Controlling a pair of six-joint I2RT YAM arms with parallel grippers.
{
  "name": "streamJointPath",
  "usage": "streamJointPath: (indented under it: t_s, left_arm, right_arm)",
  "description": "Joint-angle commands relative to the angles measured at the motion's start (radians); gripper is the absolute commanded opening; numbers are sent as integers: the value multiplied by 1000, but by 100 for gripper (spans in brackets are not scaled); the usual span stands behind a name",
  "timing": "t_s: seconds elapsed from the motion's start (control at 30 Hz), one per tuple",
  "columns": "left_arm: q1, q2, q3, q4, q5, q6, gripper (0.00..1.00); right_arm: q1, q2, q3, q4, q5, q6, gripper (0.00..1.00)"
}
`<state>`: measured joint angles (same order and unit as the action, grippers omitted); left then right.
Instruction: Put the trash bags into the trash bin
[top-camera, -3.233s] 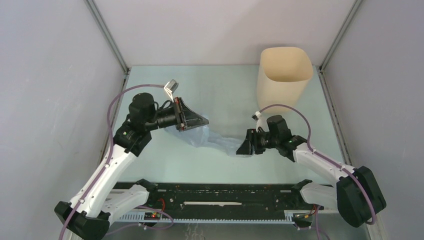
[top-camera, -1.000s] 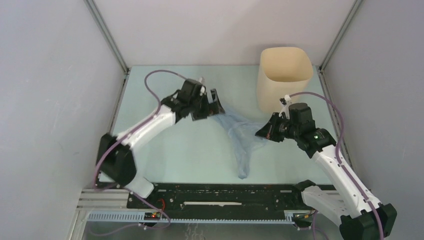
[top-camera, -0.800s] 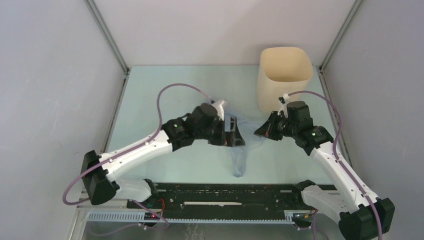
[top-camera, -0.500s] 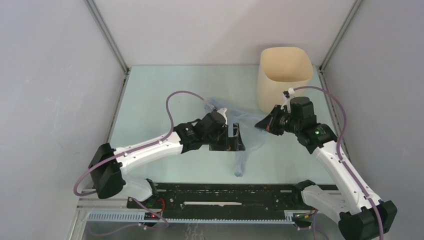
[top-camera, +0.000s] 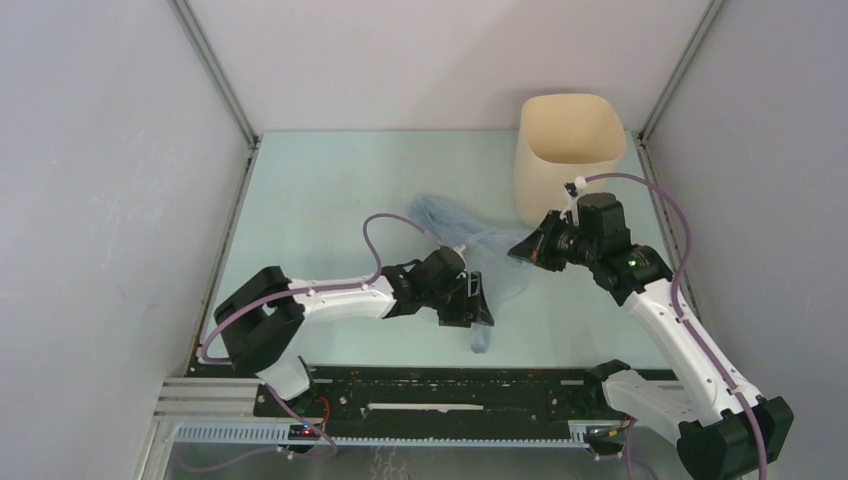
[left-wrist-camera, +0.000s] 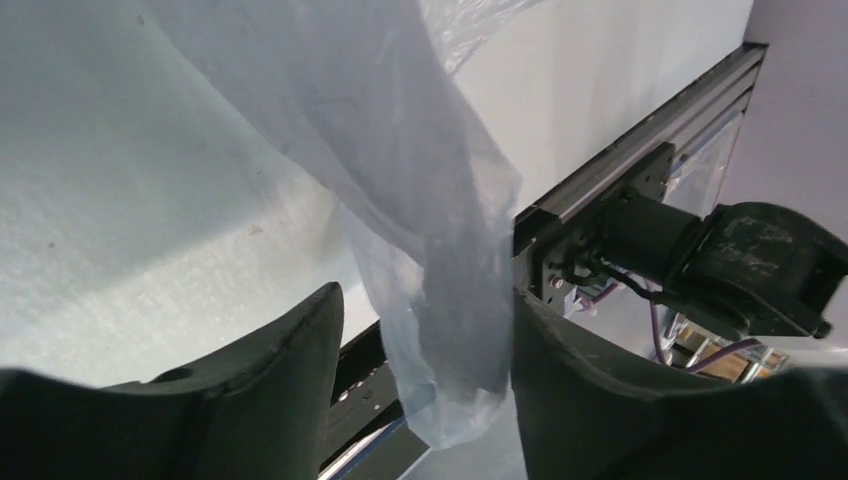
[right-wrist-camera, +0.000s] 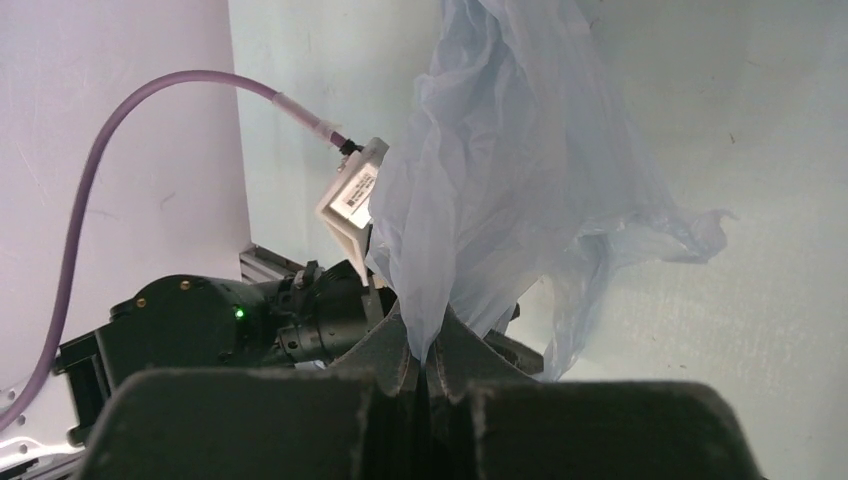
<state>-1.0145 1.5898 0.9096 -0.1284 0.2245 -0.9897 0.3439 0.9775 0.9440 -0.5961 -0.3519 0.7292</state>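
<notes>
The trash bag (top-camera: 492, 258) is gripped mid-frame by the clamped right end effector (right-wrist-camera: 425, 365), its tail is straddled by the spread left end effector (left-wrist-camera: 425, 345), and transfer into the upper-right trash bin (top-camera: 566, 150) is judged not yet begun.

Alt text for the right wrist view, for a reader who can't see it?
The right gripper is shut on a bunched fold of the pale-blue trash bag, which spreads crumpled over the pale table. The left arm, black with a purple cable, sits beyond the bag.
</notes>
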Motion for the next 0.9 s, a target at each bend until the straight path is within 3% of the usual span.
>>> streamJointPath:
  t_s: [0.0,0.1,0.17,0.23,0.4,0.63,0.67,0.7,0.8,0.87]
  left_arm:
    - [-20,-12,-48,52,-16,-42,58]
    - [-37,-108,-147,24,-85,-50,46]
    - [-38,-196,-227,20,-118,-59,18]
    - [-38,-287,-271,-35,-178,-28,7]
    - [-23,-544,-364,-264,-337,-22,10]
    - [40,-776,-397,-530,-422,14,6]
    - [55,-786,-386,-552,-422,35,6]
    - [70,-787,-371,-566,-422,63,6]
    - [129,-737,-328,-581,-398,136,3]
    - [155,-657,-289,-590,-364,182,0]
  right_arm:
    - [30,-7,18,-18,23,3,0]
    - [73,-12,12,-42,74,-20,0]
    - [104,2,10,-76,94,-26,0]
    - [146,32,5,-112,98,-36,0]
    - [324,90,-7,-236,260,-91,0]
    - [449,125,-22,-346,510,-164,0]
    - [449,123,-26,-316,504,-178,4]
    - [449,123,-39,-267,492,-195,19]
    - [399,169,-77,-104,438,-203,79]
    - [307,237,-84,-3,258,-222,86]
